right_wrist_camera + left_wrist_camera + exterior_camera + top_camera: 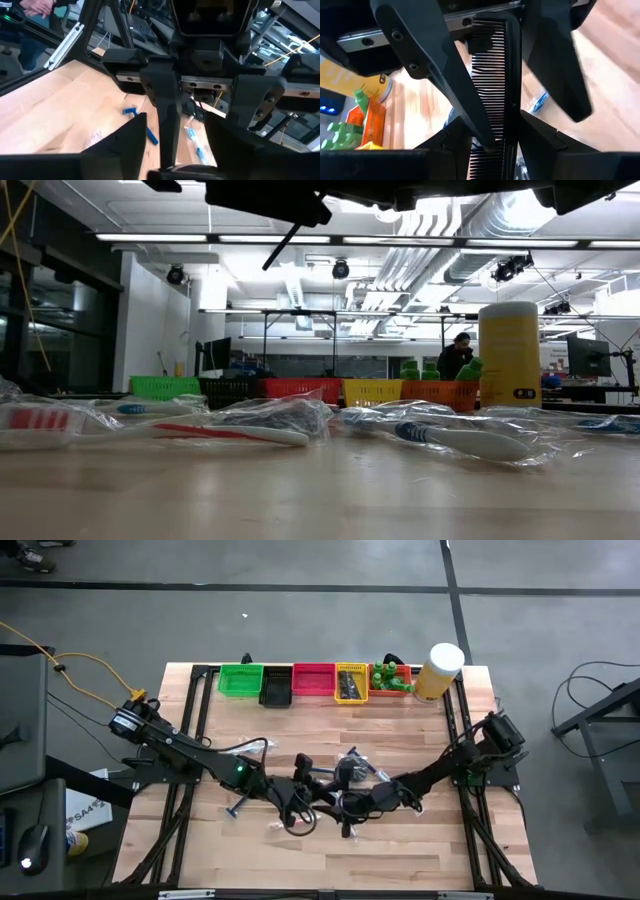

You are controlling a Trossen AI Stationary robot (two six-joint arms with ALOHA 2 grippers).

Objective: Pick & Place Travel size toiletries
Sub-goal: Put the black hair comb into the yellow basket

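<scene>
Comb (pixel 495 95) held mid-air over table centre, clamped in left gripper (pixel 495 150) — long axis running straight toward right gripper (pixel 172 150), jaws apart, closing round comb's far end for handover.

You have bare wood along the table's (pixel 330 860) near edge, open to a gripper. Mid-table is crowded: the left gripper (pixel 318 795) and right gripper (pixel 352 802) meet face to face there, a black comb (pixel 496 90) between them, wrapped toothbrushes (pixel 455 440) strewn beneath. The far edge is blocked by the row of bins (pixel 312 681) and the tall yellow cylinder (pixel 440 672)
</scene>
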